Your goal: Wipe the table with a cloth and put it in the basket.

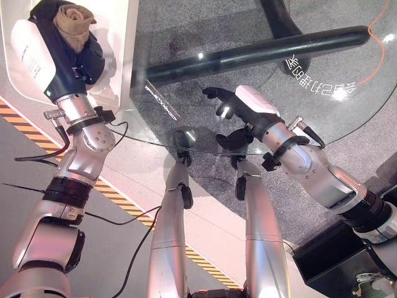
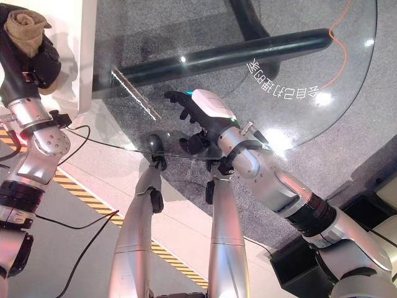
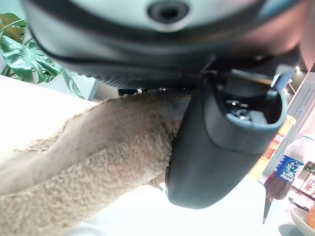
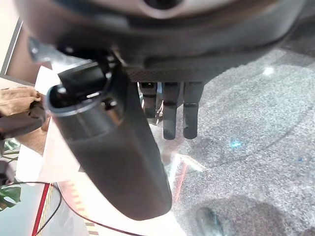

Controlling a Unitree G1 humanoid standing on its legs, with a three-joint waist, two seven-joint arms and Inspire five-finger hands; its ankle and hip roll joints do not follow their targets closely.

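A tan fluffy cloth (image 1: 74, 22) is bunched in my left hand (image 1: 59, 53), which is shut on it at the upper left, over a white surface (image 1: 121, 37) beside the glass table (image 1: 322, 124). The left wrist view shows the cloth (image 3: 98, 162) pressed between the palm and the thumb (image 3: 221, 147). My right hand (image 1: 245, 105) is open, fingers (image 4: 174, 113) straight, just above the glass near the table's front edge, holding nothing.
A dark bar of the table's base (image 1: 248, 53) shows through the glass. An orange cable (image 1: 375, 43) lies on the floor behind. Yellow-black tape (image 1: 118, 192) runs across the floor. A black box (image 1: 329, 261) sits at lower right. My left hand (image 4: 17, 96) shows in the right wrist view.
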